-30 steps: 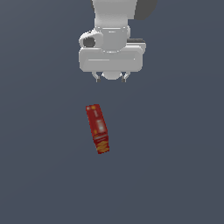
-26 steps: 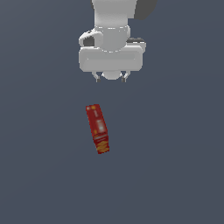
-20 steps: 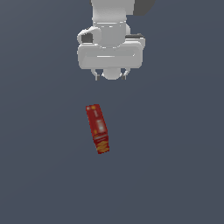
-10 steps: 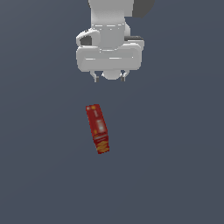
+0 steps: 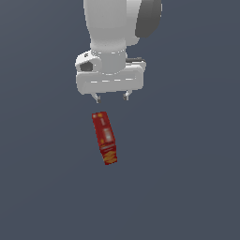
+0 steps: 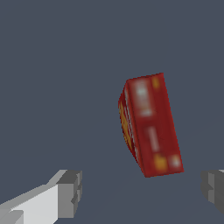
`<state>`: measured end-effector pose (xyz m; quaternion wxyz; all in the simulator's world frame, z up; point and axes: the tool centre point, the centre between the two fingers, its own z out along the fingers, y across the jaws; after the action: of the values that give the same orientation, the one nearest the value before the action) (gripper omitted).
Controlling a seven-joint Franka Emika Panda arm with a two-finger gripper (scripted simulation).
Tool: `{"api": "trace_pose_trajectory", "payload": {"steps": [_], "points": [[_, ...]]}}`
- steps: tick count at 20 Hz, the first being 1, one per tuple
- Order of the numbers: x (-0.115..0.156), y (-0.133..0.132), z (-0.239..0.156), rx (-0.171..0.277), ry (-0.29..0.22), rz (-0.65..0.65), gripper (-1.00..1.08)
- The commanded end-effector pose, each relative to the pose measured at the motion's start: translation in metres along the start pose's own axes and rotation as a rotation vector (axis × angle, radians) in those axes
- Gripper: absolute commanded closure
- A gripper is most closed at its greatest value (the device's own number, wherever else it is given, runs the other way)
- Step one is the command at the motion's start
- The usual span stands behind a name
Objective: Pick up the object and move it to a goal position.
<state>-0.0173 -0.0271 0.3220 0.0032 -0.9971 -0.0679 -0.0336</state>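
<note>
The object, a small red box (image 5: 104,138) with yellow-orange lettering and a pale label patch, stands on its narrow side on the dark grey floor in the exterior view. My white gripper (image 5: 111,97) hangs just beyond the box's far end, apart from it, with its two short fingertips (image 5: 97,98) spread wide and nothing between them. In the wrist view the red box (image 6: 151,124) lies ahead of the fingers, closer to one grey pad (image 6: 212,188) than to the other (image 6: 70,193). The gripper (image 6: 142,190) is open and empty.
The dark grey floor (image 5: 187,178) spreads flat on all sides with no other objects or edges in view. No goal marker shows in either view.
The gripper has dropped slightly lower and come a little nearer the box. The box has not moved, and the fingers stay open.
</note>
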Motion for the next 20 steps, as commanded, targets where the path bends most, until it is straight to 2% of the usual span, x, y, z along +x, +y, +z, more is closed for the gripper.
{"api": "trace_pose_trajectory", "payload": {"steps": [1,11,20], "points": [[0.008,0.010,0.017,-0.001,-0.015,-0.039,-0.92],[0.026,0.039,0.070,0.003,-0.059,-0.160,-0.92],[0.028,0.045,0.081,0.004,-0.067,-0.181,-0.92]]}}
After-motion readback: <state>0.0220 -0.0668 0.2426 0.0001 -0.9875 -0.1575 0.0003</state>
